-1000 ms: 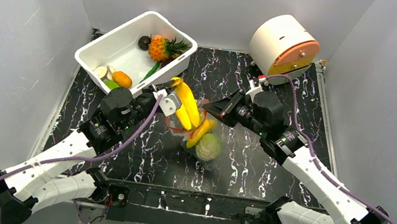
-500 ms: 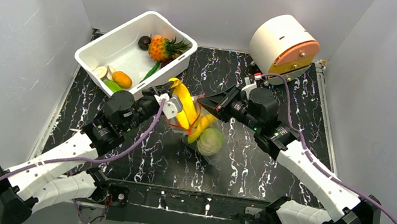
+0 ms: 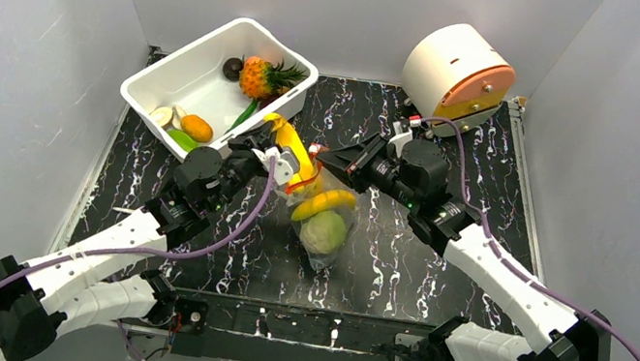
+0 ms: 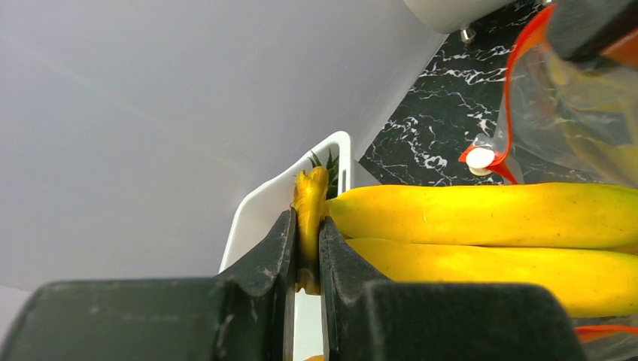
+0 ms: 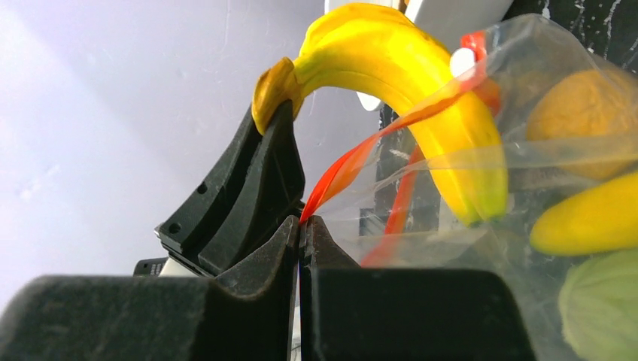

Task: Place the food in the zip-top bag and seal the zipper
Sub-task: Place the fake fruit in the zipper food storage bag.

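Glossy curved bananas (image 4: 481, 214) — crinkly clear zip-top bag (image 5: 451, 235), thin red zipper (image 5: 353, 167).

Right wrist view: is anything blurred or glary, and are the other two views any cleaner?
Right wrist: the right gripper is a dark, soft foreground mass; the zip-top bag shows pale sheen. Left wrist: the left gripper equally soft, bananas crisp. Top external: even light, soft shadows.

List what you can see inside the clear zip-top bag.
A light-green round fruit, a yellow banana and an orange piece lie inside the zip-top bag. Whatever sits beneath the fruit is hidden.
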Robot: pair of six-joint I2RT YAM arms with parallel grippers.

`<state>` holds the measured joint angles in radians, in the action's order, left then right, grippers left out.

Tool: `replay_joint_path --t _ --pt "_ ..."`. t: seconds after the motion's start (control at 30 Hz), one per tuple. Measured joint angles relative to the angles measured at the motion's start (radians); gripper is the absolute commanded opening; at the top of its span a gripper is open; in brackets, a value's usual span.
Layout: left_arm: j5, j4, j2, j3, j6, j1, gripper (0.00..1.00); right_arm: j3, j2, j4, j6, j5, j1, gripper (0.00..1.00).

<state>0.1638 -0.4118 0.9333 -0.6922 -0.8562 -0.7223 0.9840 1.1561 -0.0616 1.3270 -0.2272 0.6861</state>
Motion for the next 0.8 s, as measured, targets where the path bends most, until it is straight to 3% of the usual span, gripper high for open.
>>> replay_joint_path --t 0.37,0.8 --pt "-0.149 0.045 -0.05 0.01 0.167 -0.003 0.0 0.002 0.114 0.119 0.043 0.002 0.0 0.0" --pt "-0.288 0.14 -0.123 0.079 0.351 -0.002 0.0 0.004 0.146 0.158 -0.044 -0.064 0.001 0.0"
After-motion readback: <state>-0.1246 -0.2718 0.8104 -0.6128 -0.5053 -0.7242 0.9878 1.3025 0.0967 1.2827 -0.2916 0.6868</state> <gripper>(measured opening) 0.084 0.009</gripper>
